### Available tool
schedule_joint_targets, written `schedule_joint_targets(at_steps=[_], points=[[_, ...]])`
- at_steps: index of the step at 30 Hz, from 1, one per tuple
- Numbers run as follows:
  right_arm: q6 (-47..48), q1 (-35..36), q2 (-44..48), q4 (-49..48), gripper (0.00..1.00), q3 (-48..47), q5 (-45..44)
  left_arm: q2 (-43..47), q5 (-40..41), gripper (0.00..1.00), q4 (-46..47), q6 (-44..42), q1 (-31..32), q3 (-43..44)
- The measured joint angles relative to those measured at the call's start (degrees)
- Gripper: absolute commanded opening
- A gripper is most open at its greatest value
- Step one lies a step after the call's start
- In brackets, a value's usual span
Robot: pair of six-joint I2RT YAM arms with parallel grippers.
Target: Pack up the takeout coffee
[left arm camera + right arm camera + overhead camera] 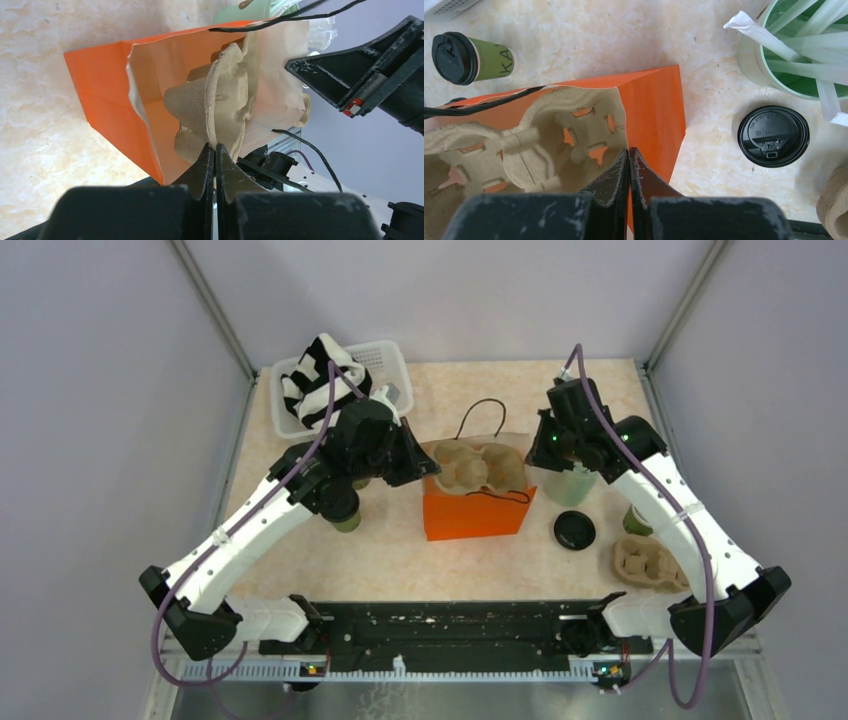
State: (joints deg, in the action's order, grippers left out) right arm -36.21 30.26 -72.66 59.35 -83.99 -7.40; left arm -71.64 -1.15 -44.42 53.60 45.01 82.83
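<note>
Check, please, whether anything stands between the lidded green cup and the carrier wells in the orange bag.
Nothing fills the cup carrier wells, and open table separates the lidded cup from the orange bag. The bag's black cord handle crosses the carrier's edge, and the left gripper pinches its rim.

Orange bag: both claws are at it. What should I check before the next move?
1. Left claw shut on carrier rim: ok.
2. Right claw shut at the orange bag rim; what it pinches: cannot tell.
3. Bag upright, mouth open: ok.
4. Carrier wells empty for cups: ok.
5. Lidded cup upright, lid on: ok.
6. Second cup lidded: cannot tell, the arm hides it; a black lid lies loose.
</note>
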Motion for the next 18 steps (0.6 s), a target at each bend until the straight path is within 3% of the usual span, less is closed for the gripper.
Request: schedule_joint_targets(at_steps=[18], points=[[-0.04, 0.0, -0.94, -0.57, 0.0, 0.0, 0.39, -0.13, -2.8, 0.0, 2.43, -1.27, -1.36, -1.6]])
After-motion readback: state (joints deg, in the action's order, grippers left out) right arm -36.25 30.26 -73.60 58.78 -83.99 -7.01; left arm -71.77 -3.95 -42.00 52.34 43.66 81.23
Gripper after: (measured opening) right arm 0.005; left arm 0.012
